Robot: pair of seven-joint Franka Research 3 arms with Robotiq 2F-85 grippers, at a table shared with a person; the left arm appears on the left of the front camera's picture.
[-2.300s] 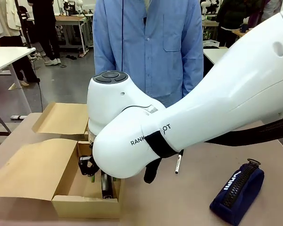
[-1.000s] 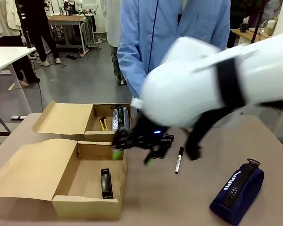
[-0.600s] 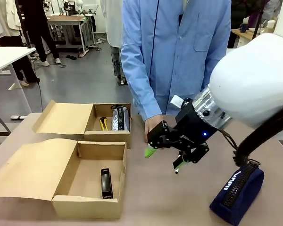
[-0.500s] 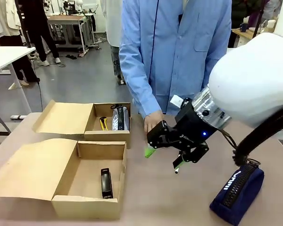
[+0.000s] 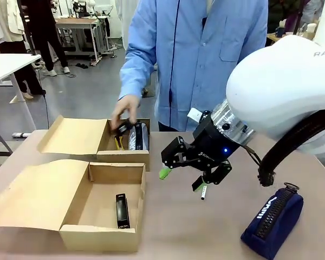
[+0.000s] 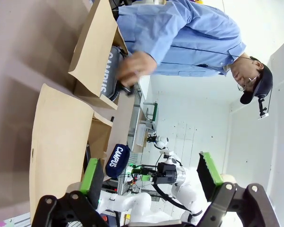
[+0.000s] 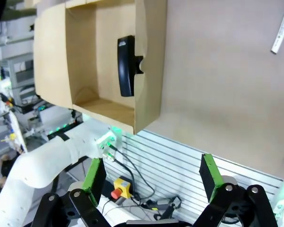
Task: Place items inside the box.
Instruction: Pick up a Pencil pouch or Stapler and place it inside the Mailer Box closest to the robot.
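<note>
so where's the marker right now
Front view: the marker lies on the table right of the box, near the open right gripper, with the pouch further right.

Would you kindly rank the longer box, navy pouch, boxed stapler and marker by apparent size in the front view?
1. Longer box
2. Navy pouch
3. Stapler and marker: unsure, since the right gripper covers part of the marker.

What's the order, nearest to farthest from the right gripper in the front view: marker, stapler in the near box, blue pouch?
1. Marker, right beside the right gripper.
2. Stapler, inside the box, to the left.
3. Pouch, far right, near side.
</note>
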